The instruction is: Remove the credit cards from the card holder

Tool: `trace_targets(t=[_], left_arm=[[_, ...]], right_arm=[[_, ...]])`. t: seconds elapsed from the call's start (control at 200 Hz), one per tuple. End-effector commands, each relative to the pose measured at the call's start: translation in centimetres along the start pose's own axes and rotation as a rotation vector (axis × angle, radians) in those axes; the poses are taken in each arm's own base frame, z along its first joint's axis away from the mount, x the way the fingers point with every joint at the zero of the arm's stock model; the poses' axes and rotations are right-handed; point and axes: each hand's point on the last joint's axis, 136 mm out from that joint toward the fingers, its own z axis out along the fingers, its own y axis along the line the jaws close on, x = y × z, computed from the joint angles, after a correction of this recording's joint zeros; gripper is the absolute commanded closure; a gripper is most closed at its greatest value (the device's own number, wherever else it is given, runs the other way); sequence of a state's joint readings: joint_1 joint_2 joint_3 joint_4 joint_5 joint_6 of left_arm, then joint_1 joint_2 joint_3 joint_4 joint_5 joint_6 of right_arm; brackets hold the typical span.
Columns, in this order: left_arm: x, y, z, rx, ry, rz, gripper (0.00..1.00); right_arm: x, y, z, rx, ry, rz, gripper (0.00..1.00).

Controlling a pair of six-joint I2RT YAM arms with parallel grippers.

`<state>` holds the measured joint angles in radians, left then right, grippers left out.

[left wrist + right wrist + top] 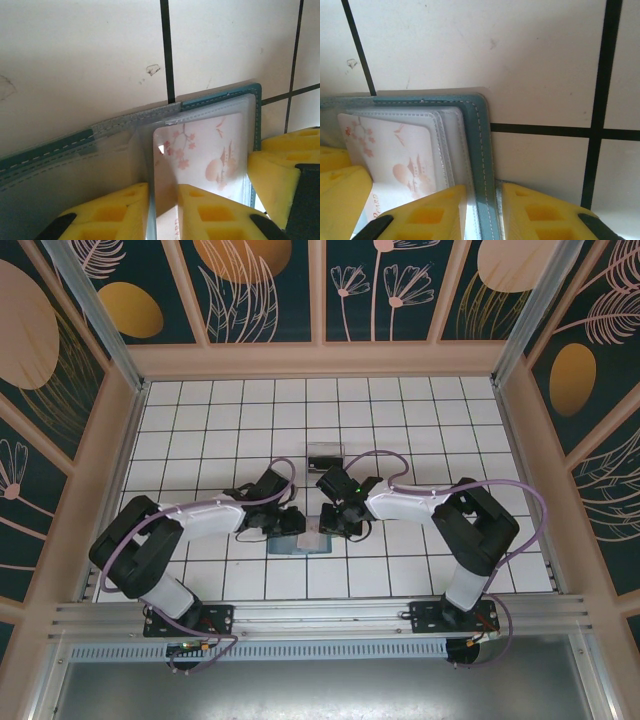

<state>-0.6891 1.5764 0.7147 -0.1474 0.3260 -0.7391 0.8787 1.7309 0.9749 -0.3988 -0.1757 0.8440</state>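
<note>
Holder: the holder (481, 131) lies open on the tiles at mid-table, between your two grippers. Its teal stitched edge runs straight into the right wrist view.
Card: one pale card (200, 150) printed with pink blossoms sits in a clear pocket of the right panel. You see no other card from here.
Left gripper: your left gripper (163, 188) is nearly closed, with only a narrow gap. A raised clear sleeve (142, 160) stands in that gap beside the card's left edge. You cannot tell whether it is pinched tight.
Right gripper: your right gripper (484, 187) is part open astride the holder's outer edge, one finger on each side of the stitching, pinning that panel.
Key relation: the card's left part lies in the left fingers' gap, the rest under the right-hand left finger. Its long axis points away from that wrist and its short far edge sits near the holder's corner.
Nearer arm: the left arm. The right fingers sit just beside the card, on the cover.
Next move: probably draw the card along its long axis while the right holds the holder down.
Risk: you may lift the sleeve alone, not the card.
</note>
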Motion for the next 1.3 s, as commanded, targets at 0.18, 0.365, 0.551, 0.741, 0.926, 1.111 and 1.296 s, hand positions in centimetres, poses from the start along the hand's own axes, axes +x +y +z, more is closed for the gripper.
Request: trace_targets(t=[0.18, 0.365, 0.551, 0.741, 0.926, 1.111, 1.296], left_arm=[[1.2, 0.0, -0.1, 0.080, 0.014, -0.043, 0.82], [1.4, -0.3, -0.3, 0.152, 0.016, -0.065, 0.85], [1.9, -0.4, -0.1, 0.199, 0.037, -0.070, 0.83], [2.6, -0.3, 0.5, 0.242, 0.064, -0.081, 0.83], [2.5, -0.4, 0.4, 0.277, 0.056, -0.088, 0.86], [2.3, 0.0, -0.1, 0.276, 0.041, -0.092, 0.92], [2.0, 0.4, -1.2, 0.238, 0.013, -0.074, 0.94]], right_arm=[[1.0, -1.3, 0.8, 0.070, 0.032, -0.014, 0.74], [1.1, -1.2, 0.9, 0.073, 0.036, -0.016, 0.74], [1.2, -1.1, 1.0, 0.075, 0.041, -0.018, 0.74], [1.2, -1.0, 1.1, 0.078, 0.045, -0.020, 0.74], [1.4, -1.0, 1.4, 0.083, 0.053, -0.017, 0.75], [1.3, -1.1, 1.4, 0.089, 0.050, -0.015, 0.75], [1.1, -1.3, 1.3, 0.096, 0.030, -0.007, 0.76]])
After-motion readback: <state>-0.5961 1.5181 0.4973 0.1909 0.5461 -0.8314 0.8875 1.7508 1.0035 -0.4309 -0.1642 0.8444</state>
